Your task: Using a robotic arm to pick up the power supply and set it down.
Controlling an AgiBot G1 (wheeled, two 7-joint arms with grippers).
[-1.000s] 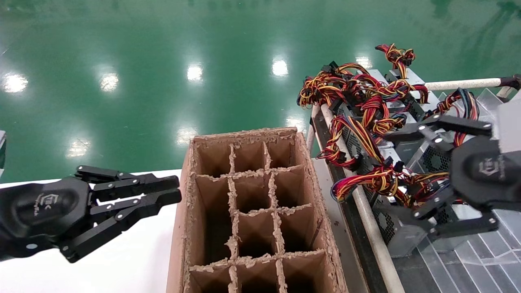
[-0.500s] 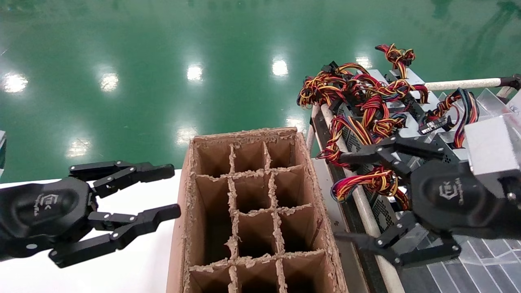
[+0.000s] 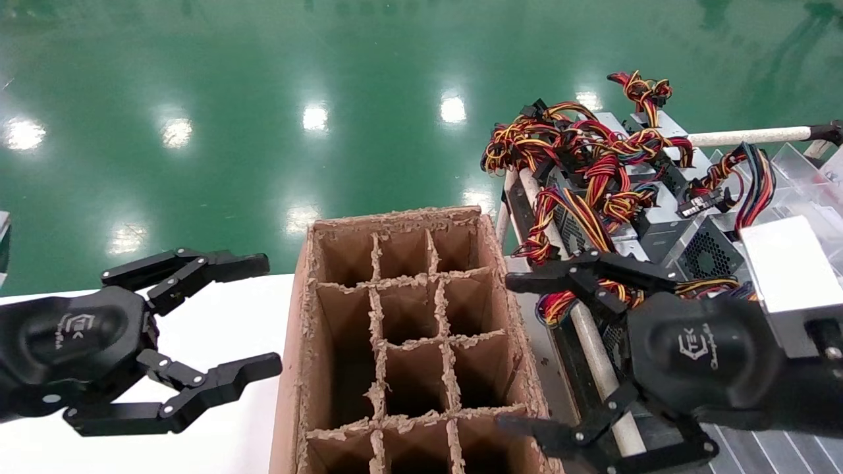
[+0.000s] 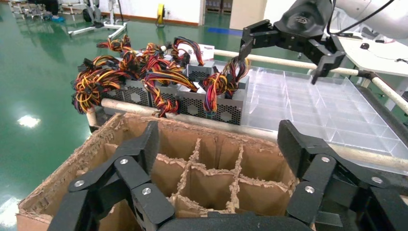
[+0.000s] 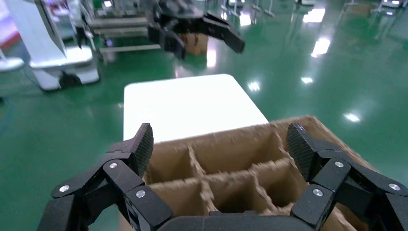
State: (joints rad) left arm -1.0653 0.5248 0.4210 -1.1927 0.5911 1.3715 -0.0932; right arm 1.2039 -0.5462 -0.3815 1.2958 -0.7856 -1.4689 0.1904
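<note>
Several silver-grey power supplies (image 3: 662, 217) with red, yellow and black wire bundles (image 3: 593, 158) lie in a rack at the right; the left wrist view shows their perforated sides (image 4: 211, 103). My right gripper (image 3: 517, 354), the robotic arm with the grey box on its wrist, hangs open and empty at the right wall of a divided cardboard box (image 3: 395, 217), to the left of the power supplies. The right wrist view (image 5: 221, 144) shows only box cells between its fingers. At the box's left side, over the white table, my left gripper (image 3: 265, 315) is open and empty.
A white table (image 3: 217, 309) lies left of the box. The rack has pale tube rails (image 3: 593, 342) and a clear divided tray (image 4: 327, 110) beside the power supplies. Green floor lies beyond. The right gripper (image 4: 284, 60) shows far off in the left wrist view.
My right gripper has swung left, from over the power supplies to the box's right wall, open and carrying nothing. My left gripper has gone from shut to wide open.
</note>
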